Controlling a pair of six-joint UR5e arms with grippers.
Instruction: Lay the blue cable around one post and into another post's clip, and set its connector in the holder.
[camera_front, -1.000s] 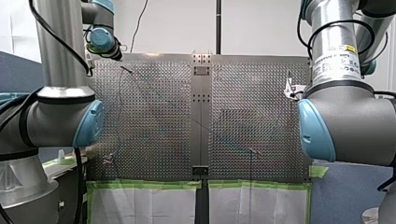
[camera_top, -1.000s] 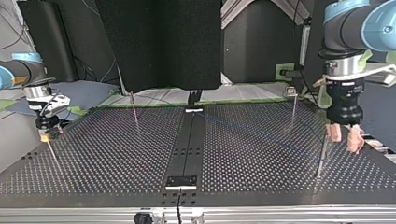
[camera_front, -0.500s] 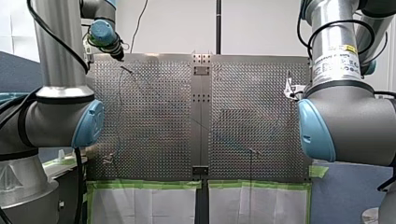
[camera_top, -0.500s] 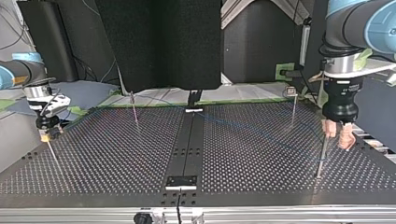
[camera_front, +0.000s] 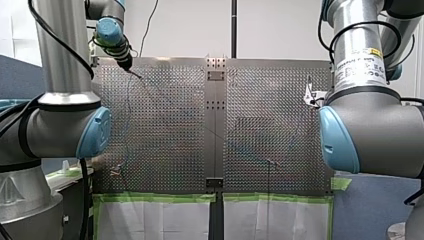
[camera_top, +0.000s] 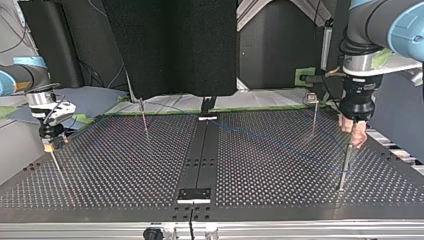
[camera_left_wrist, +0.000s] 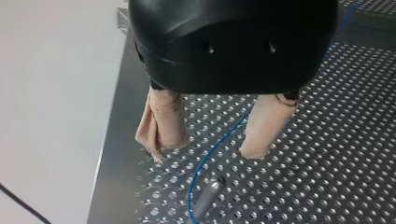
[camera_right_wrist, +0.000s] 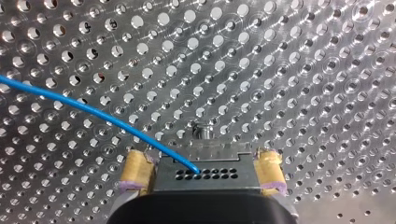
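Blue cable (camera_left_wrist: 219, 144) passes through the gap of my left pincer (camera_left_wrist: 204, 151), touching neither of the beige pads (camera_left_wrist: 161, 126). That pincer is released, jaws spread wide. The cable lies roughly crosswise to the closing line, so a squeeze here would probably catch it. Just ahead of the fingertips it runs beside a metal post (camera_left_wrist: 205, 200); can't tell if it's actually round it.

In the top view the cable's long run lies low over the surface (camera_top: 125, 165), from about 10 o'clock down to 4 o'clock, ending at that post. The post stands at roughly 6 o'clock from my left pincer, close by.

Far end: connector (camera_right_wrist: 219, 163) clenched between the yellow pads (camera_right_wrist: 135, 170) of my right pincer (camera_right_wrist: 203, 179), cable feeding into its face. That pincer sits out at the top view's 9 o'clock edge, well apart. My left arm is the nearer one for the post work.
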